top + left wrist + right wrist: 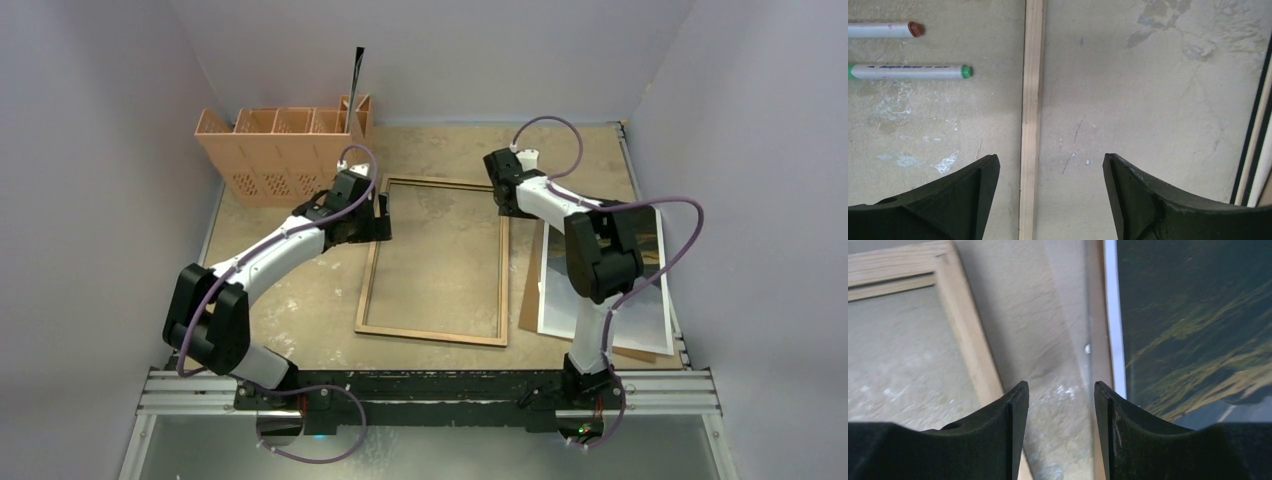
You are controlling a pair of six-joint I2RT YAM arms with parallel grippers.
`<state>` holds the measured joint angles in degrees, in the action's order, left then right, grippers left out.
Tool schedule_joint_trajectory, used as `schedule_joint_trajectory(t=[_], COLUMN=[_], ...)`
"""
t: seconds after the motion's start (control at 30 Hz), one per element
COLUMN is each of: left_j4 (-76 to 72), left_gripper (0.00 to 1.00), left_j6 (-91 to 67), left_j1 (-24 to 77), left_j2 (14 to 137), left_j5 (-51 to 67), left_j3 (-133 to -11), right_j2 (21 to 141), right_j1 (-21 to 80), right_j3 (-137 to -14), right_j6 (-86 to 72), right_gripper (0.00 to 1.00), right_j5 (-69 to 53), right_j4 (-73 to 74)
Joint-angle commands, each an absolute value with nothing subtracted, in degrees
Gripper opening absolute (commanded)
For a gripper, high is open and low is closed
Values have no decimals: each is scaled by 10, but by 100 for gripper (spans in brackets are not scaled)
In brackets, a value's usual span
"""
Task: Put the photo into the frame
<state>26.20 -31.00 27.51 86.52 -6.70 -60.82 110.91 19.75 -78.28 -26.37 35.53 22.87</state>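
The frame lies flat in the middle of the counter, light wood side up. Its long axis runs from 6 to 12 o'clock, and a short rail is nearest the arm bases. The worn counter shows through its middle.

At 3 o'clock from the frame, just beside it, the photo lies picture side up on a brown board. Its long axis is roughly parallel to the frame's. The right arm reaches over it and hides part of it.

Farther out, the left jaws hang over the frame's long left rail near its 11 o'clock corner. They stand wide open and empty. In the left wrist view the pale rail runs straight between the two fingers and touches neither. Two markers lie outside the frame beyond them, one brown-capped and one green-capped.

The right jaws hang by the frame's 1 o'clock corner, parted and holding nothing. In the right wrist view the gap between them is over the strip of counter between frame and photo. The frame's corner is at their 10 o'clock and the photo's white border at their 1 o'clock, both clear of the fingers.

Farthest off, at 11 o'clock, an orange rack stands against the back wall.
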Motion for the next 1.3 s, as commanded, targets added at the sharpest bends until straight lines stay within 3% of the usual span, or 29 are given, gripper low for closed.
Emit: schedule_joint_trajectory(t=[0.0,0.4,0.67,1.1,1.27], left_j4=[235,187,171,154,154], left_gripper=[79,79,79,79,80], left_j6=[-324,-335,-338,-353,-353], left_j1=[274,274,274,273,273], left_j2=[842,859,865,845,837], left_j5=[-47,-3,9,-26,-36], left_j3=[-594,-566,-555,-542,-538], right_j2=[1127,1214,1250,1279,1275], right_j1=[190,197,206,232,233], right_j3=[-837,-890,-897,-885,-860], right_j6=[-244,-210,-193,-100,-33], right_gripper=[54,58,54,54,49], right_j5=[461,490,550,626,619], right_j4=[274,296,295,218,166])
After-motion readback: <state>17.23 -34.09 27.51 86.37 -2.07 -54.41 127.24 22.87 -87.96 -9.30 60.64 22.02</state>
